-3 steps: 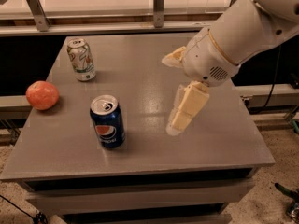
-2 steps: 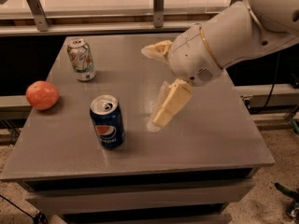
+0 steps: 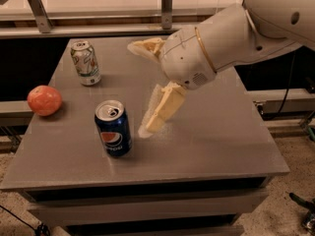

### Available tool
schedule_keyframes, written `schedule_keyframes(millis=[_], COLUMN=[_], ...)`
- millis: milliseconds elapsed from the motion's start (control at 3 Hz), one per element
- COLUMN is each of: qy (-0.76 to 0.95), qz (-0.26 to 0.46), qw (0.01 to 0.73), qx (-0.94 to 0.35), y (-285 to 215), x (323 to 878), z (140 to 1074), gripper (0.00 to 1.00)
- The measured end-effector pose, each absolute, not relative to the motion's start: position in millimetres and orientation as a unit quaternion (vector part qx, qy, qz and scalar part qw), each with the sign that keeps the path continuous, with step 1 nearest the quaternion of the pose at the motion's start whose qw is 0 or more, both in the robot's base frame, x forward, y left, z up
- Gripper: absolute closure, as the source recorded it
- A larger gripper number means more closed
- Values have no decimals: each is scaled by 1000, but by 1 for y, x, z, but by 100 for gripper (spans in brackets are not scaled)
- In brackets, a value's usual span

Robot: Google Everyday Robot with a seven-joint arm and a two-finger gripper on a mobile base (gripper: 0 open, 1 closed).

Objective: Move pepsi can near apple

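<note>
The pepsi can stands upright on the grey table, left of centre near the front. The apple lies at the table's left edge, a can's width or two left of the pepsi can. My gripper is open and empty, just right of the pepsi can and slightly behind it. One cream finger points down toward the table next to the can. The other finger sticks out farther back.
A white and green can stands upright at the back left of the table. A rail and counter run behind the table. The table's right half lies under my arm.
My gripper has moved left across the table toward the pepsi can, staying open. The cans and the apple have not moved.
</note>
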State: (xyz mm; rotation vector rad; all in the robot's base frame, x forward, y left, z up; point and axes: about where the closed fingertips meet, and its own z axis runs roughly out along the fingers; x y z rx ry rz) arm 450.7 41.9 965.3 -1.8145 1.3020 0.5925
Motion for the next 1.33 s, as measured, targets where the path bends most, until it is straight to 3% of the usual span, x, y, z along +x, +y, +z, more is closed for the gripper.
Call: schedule_keyframes(millis=[667, 1333], qy=[498, 493], qz=[366, 424], qw=[391, 395], qx=[-682, -649], y=[61, 95], x=[426, 412], z=[930, 899], gripper=[0, 0])
